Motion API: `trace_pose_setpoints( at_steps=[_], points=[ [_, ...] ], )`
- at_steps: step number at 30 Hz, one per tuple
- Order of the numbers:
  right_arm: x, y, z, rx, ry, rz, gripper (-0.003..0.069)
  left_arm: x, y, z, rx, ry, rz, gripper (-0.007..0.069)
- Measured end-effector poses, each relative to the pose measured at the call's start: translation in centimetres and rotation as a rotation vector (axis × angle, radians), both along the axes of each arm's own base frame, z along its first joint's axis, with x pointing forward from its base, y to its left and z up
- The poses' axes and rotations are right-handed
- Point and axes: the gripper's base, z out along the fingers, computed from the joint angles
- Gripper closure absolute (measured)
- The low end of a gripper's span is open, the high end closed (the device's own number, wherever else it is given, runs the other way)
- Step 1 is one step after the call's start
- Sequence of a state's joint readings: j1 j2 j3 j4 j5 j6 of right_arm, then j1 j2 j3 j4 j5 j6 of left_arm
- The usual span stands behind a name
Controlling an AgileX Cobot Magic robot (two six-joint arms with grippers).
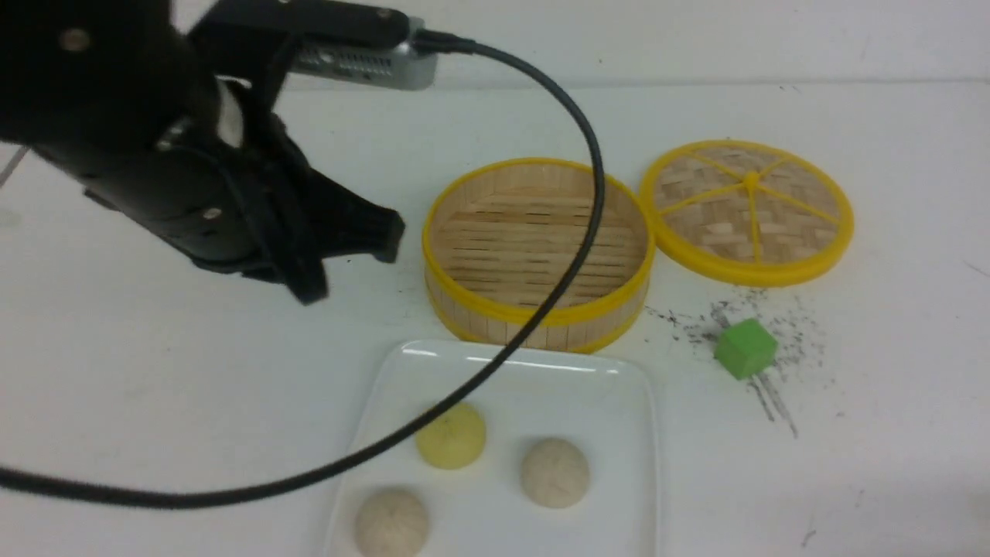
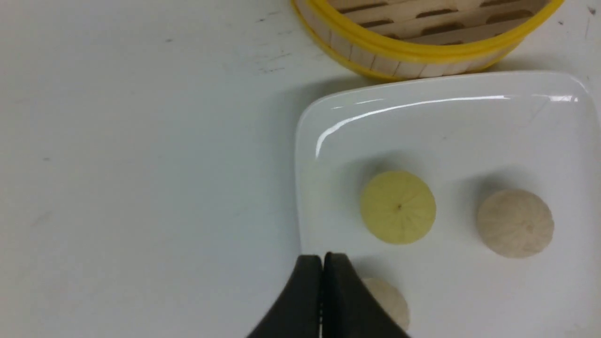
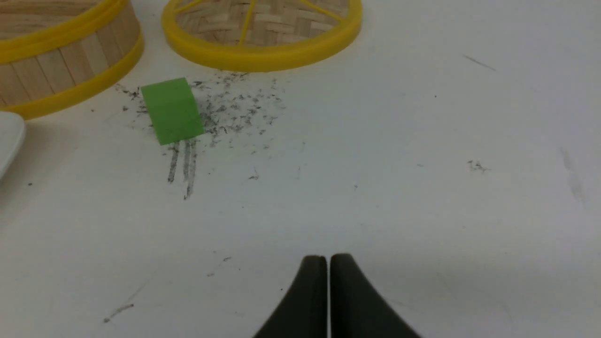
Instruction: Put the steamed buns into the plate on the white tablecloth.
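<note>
Hovering near the plate [image 2: 469, 94], the left claw [image 2: 323, 257] is closed and empty.

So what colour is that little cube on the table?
The cube is bright green. It shows best in the right wrist view.

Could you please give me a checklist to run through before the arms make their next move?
1. Plate loaded: ok; yellow bun, right beige bun and near beige bun all lie in it.
2. Basket empty: ok; only slats show.
3. Left tool free: ok; shut, holding nothing.
4. Right tool free: ok; shut above bare tablecloth.
5. Cable clear of the plate: cannot tell; it crosses the yellow bun in the front view.
</note>
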State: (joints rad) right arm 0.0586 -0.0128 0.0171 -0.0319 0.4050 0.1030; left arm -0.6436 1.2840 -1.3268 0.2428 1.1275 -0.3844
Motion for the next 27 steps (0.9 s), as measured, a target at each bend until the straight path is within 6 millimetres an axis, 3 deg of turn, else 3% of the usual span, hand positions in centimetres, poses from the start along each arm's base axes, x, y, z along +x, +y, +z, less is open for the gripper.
trace_pose_setpoints(
  at_steps=[3,7,11,13,15,19,23,27],
  points=[
    [0.0,0.0,0.0,0.000,0.000,0.000,0.0622,-2.7,2.3,1.7,-0.034,-0.058,0.023,0.0598],
    [0.0,0.0,0.0,0.000,0.000,0.000,0.0618,-5.7,4.5,1.4,-0.111,-0.107,0.074,0.0596],
    [0.0,0.0,0.0,0.000,0.000,0.000,0.0617,-8.1,6.2,-1.7,-0.190,-0.156,0.089,0.0595],
    [0.0,0.0,0.0,0.000,0.000,0.000,0.0614,-9.5,7.0,-4.8,-0.258,-0.205,0.072,0.0595],
    [0.0,0.0,0.0,-0.001,0.000,0.000,0.0612,-10.3,7.2,-7.7,-0.357,-0.262,0.054,0.0601],
    [0.0,0.0,0.0,-0.001,0.000,0.000,0.0607,-11.3,7.3,-11.0,-0.520,-0.315,0.054,0.0613],
    [0.0,0.0,0.0,-0.002,0.000,0.000,0.0599,-11.8,7.0,-11.9,-0.674,-0.400,0.011,0.0614],
    [0.0,0.0,0.0,-0.003,0.000,0.000,0.0593,-11.8,6.9,-12.3,-0.667,-0.408,-0.001,0.0614]
  ],
)
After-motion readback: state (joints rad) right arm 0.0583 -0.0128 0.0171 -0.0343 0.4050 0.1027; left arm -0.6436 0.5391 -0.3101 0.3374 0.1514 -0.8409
